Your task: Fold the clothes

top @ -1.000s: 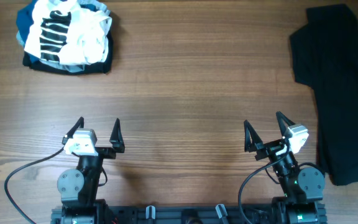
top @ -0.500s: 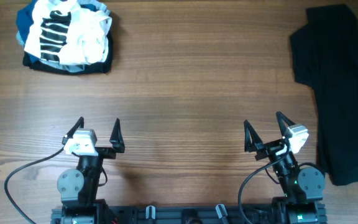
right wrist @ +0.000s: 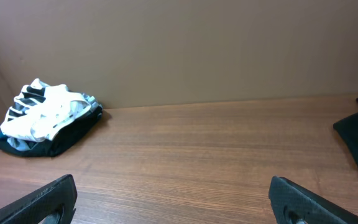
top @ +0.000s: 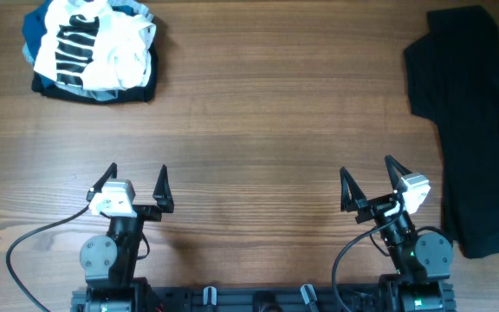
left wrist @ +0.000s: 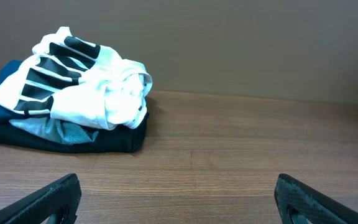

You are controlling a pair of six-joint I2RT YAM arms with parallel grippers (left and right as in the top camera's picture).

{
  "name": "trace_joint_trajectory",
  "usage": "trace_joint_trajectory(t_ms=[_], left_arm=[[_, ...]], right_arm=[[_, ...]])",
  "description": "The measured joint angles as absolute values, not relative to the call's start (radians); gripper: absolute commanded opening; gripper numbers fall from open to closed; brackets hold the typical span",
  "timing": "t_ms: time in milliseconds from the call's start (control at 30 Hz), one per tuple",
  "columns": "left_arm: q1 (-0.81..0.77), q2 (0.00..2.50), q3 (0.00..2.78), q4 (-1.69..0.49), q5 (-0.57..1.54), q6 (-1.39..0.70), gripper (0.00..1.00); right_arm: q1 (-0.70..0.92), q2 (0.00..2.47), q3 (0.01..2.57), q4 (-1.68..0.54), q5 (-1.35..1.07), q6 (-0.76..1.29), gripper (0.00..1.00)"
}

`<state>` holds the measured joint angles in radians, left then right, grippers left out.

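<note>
White striped T-shirt on dark pile, black garment well apart

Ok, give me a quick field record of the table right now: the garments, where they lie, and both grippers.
pile: white T-shirt with black stripes, crumpled on top of a blue garment and a dark garment, far-left corner of the table
black garment: spread unfolded along the right edge, partly out of view
left gripper: open, empty, near its base
right gripper: open, empty, beside the black garment, not touching
folding: not begun
</note>
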<state>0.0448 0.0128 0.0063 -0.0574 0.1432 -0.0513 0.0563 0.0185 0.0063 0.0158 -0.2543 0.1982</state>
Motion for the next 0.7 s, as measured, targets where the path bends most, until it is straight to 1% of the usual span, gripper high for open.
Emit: trace_joint_trajectory(t_ms=[700], left_arm=[[0.045, 0.013, 0.006, -0.057, 0.144, -0.051, 1.00]], right_arm=[[0.057, 0.019, 0.006, 0.016, -0.254, 0.199, 1.00]])
